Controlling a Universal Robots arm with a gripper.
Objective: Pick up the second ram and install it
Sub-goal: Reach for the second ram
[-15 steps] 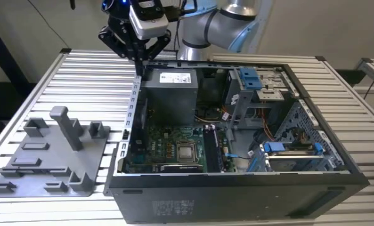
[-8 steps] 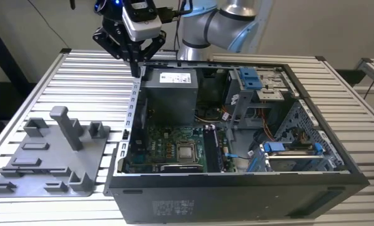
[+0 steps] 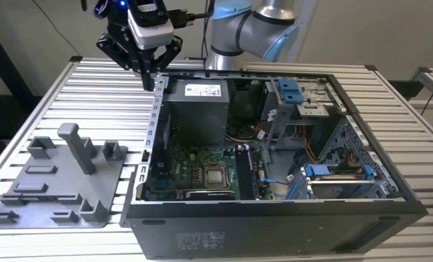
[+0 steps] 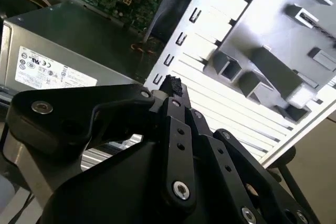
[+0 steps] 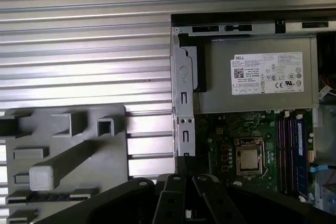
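My gripper (image 3: 149, 83) hangs high over the back corner of the open computer case (image 3: 275, 221), on the exterior view's left. Its black fingers meet at a point, shut, with nothing visible between them. Both wrist views show the closed fingertips: in the second wrist view the gripper (image 4: 170, 85) is above the case wall, and in the first wrist view the gripper (image 5: 181, 162) is at the case edge. A slim ram stick (image 5: 300, 150) with a blue face stands seated in a motherboard slot beside the silver processor (image 5: 248, 161). I cannot tell whether it is the second ram.
A grey plastic holder tray (image 3: 27, 218) with a tall upright post (image 3: 78, 147) lies on the slatted table at the exterior view's left. The grey power supply (image 3: 194, 106) fills the case's back corner. Blue drive brackets (image 3: 333, 170) and cables crowd the case's other side.
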